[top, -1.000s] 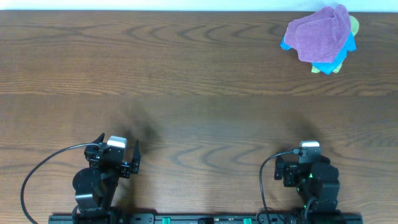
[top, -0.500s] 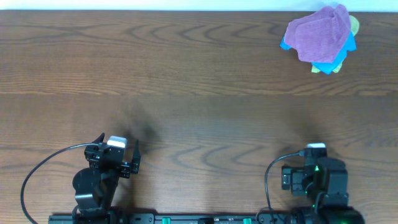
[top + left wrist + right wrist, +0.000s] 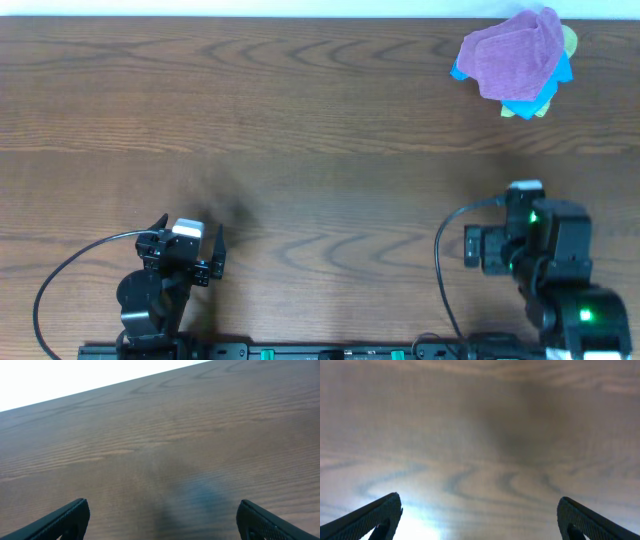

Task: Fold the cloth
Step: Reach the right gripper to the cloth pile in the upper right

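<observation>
The purple cloth [image 3: 512, 57] lies crumpled at the table's far right corner, on top of a bright blue cloth [image 3: 560, 72] and a yellow-green cloth [image 3: 569, 40]. My left gripper [image 3: 186, 240] rests near the front left, open and empty; its finger tips [image 3: 160, 520] frame bare wood. My right gripper [image 3: 524, 190] is at the front right, well short of the cloth, open and empty; its wrist view [image 3: 479, 517] shows only bare wood. The cloth is in neither wrist view.
The wooden table [image 3: 300, 130] fills the overhead view, with its far edge along the top. A black cable [image 3: 70, 265] loops beside the left arm, and another cable [image 3: 445, 240] beside the right arm.
My right arm has lifted from its rest and moved forward and right toward the cloth. The left arm has not moved. The cloths have not moved.
</observation>
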`<action>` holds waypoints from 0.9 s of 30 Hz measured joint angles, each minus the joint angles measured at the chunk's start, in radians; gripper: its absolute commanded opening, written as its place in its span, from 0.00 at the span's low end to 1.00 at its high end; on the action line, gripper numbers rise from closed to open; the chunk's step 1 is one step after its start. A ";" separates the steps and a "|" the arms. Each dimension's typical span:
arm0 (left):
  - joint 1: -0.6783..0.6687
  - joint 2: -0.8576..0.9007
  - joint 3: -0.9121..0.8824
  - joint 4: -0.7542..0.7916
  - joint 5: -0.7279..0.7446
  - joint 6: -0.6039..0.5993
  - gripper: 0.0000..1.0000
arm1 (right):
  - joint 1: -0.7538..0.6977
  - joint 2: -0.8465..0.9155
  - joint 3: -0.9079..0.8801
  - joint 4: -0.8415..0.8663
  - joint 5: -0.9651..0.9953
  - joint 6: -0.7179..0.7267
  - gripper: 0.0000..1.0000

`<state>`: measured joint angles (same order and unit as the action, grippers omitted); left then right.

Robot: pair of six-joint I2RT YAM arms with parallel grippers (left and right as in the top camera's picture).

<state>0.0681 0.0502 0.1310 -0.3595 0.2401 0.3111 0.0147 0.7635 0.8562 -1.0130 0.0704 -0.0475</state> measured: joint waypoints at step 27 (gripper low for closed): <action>0.000 0.000 0.000 0.000 0.000 0.000 0.95 | -0.226 0.727 0.598 0.245 0.046 0.159 0.99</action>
<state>0.0677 0.0502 0.1310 -0.3592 0.2401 0.3115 -0.2111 1.4910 1.4540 -0.7681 0.1162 0.1120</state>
